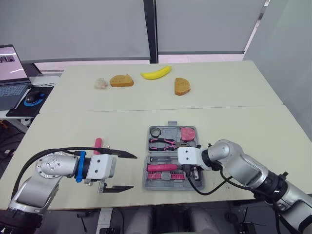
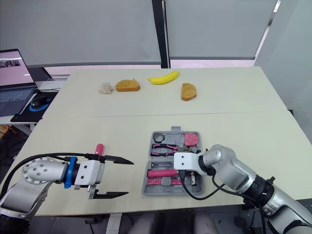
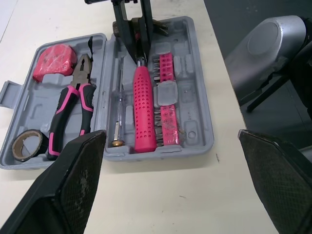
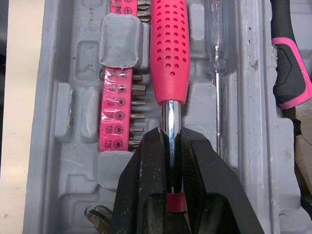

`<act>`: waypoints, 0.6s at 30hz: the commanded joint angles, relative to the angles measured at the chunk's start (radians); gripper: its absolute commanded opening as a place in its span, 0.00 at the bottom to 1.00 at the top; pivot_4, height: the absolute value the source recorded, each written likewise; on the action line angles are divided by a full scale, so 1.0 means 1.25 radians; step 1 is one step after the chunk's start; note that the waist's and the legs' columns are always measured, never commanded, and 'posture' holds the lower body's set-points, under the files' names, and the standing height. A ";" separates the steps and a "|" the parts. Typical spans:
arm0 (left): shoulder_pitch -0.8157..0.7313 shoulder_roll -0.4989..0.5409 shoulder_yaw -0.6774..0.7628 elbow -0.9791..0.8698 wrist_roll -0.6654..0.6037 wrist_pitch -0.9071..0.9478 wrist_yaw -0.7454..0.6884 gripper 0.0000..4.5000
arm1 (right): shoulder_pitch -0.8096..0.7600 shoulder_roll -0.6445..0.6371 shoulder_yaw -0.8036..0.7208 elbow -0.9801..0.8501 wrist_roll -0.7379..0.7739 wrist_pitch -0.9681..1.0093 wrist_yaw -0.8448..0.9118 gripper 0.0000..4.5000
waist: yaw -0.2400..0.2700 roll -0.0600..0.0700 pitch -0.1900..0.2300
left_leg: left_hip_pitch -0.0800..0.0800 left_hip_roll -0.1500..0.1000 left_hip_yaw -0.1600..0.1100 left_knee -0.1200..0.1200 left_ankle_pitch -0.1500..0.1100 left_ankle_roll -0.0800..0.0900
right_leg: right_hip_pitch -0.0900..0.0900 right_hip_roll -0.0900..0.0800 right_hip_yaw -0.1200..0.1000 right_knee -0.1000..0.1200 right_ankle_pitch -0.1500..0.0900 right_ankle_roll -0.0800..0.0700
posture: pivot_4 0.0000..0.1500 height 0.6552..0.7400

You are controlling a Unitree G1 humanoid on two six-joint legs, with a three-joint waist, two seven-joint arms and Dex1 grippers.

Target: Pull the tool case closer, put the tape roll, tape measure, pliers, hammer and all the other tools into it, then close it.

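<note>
The grey tool case [image 1: 145,181] lies open on the table's front middle. Its far half holds a tape roll [image 1: 156,132], pink-handled pliers [image 1: 163,142] and a pink tape measure [image 1: 188,133]. In the near half lie a pink-handled hammer [image 4: 169,48], a strip of bits [image 4: 117,117] and a clear screwdriver [image 4: 217,44]. My right gripper [image 4: 169,139] is shut on the hammer's metal shaft, at the case's right end. My left gripper [image 1: 134,171] hangs open just left of the case, holding nothing. A small pink tool [image 1: 99,144] lies on the table beside my left arm.
At the table's far side lie two bread slices [image 1: 121,81] [image 1: 182,86], a banana [image 1: 156,73] and a small white lump [image 1: 100,84]. A laptop [image 1: 12,73] and a mouse [image 1: 32,97] sit on a side desk at the far left.
</note>
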 commanded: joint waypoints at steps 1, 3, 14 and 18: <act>0.001 0.000 0.002 -0.007 -0.001 -0.007 0.007 1.00 | 0.002 0.007 -0.004 -0.012 -0.007 -0.008 0.003 0.05 | 0.000 0.000 0.000 | 0.000 0.000 0.000 0.000 0.000 0.000 | 0.000 0.000 0.000 0.000 0.000 0.000 | 1.00 1.00; -0.002 -0.001 0.000 -0.004 0.000 -0.008 0.008 1.00 | 0.004 0.009 -0.007 -0.011 -0.006 -0.003 0.002 0.05 | 0.000 0.000 0.000 | 0.000 0.000 0.000 0.000 0.000 0.000 | 0.000 0.000 0.000 0.000 0.000 0.000 | 1.00 1.00; -0.022 -0.009 -0.008 0.005 0.002 -0.004 0.018 1.00 | -0.030 0.006 -0.149 -0.097 0.122 0.058 0.049 0.50 | 0.000 0.000 0.000 | 0.000 0.000 0.000 0.000 0.000 0.000 | 0.000 0.000 0.000 0.000 0.000 0.000 | 1.00 1.00; -0.023 -0.010 -0.008 0.005 0.000 -0.002 0.022 1.00 | -0.010 0.004 -0.184 -0.096 0.134 -0.008 0.028 0.42 | 0.000 0.000 0.000 | 0.000 0.000 0.000 0.000 0.000 0.000 | 0.000 0.000 0.000 0.000 0.000 0.000 | 1.00 1.00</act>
